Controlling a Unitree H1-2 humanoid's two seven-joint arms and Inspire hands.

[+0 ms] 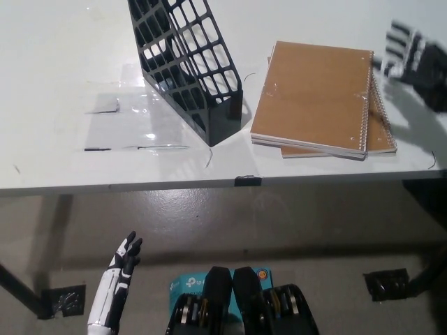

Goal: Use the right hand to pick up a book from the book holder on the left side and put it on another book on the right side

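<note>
A white counter point(56, 56) carries a black plastic lattice book holder point(185, 66), its long axis running from far left toward near right, open top tilted leftward. Just right of it, two brown spiral-bound notebooks point(314, 94) lie flat, stacked, the upper one slightly askew, long axes running away from the viewer, spiral bindings on the right. The black right hand point(415, 59) hovers beside their far right corner, fingers spread, holding nothing. The white left hand point(122, 269) hangs below the counter edge, fingers loosely apart.
</note>
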